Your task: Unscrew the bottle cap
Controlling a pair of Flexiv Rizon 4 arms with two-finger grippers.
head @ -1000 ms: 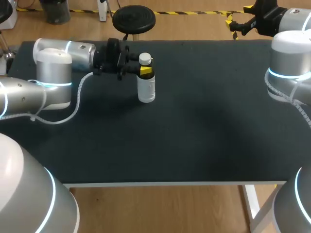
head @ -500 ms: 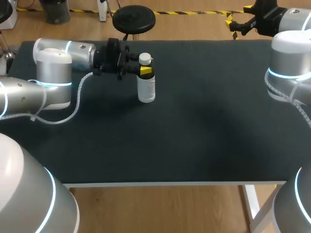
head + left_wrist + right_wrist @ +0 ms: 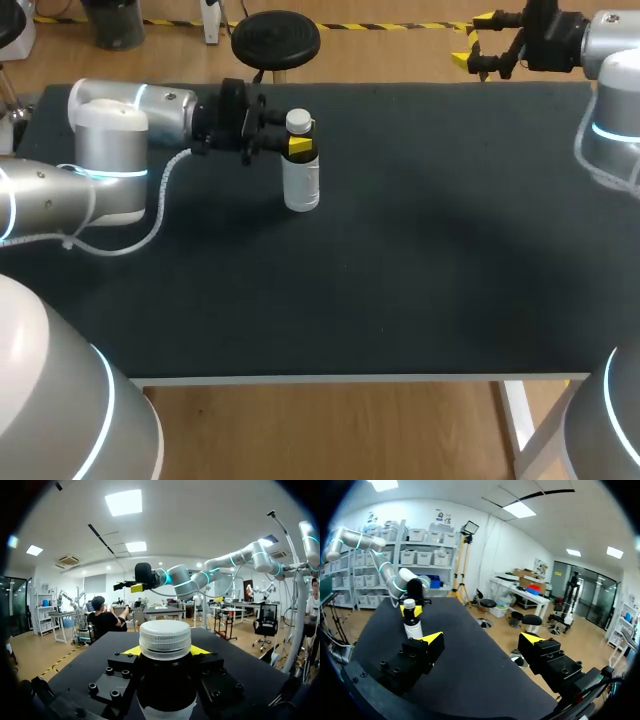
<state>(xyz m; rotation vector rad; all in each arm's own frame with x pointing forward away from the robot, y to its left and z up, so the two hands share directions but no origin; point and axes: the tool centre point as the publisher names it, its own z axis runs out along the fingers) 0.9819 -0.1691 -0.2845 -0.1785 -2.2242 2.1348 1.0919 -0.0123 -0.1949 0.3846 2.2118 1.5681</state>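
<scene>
Head: above-behind, down on table (image 3: 420, 300); left wrist close at bottle (image 3: 165, 680); right wrist far; all share it.

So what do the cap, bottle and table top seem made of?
The cap looks like translucent white plastic: fine moulded ribs round its side. The bottle is probably plastic, dark and smooth; glass is not excluded. The table top has a dark matte cover, perhaps felt or rubber: no shine.

The bottle (image 3: 165, 692) is cut off low down beneath the left end effector (image 3: 165, 651), whose yellow tips sit mostly hidden behind the cap (image 3: 165, 638).
</scene>
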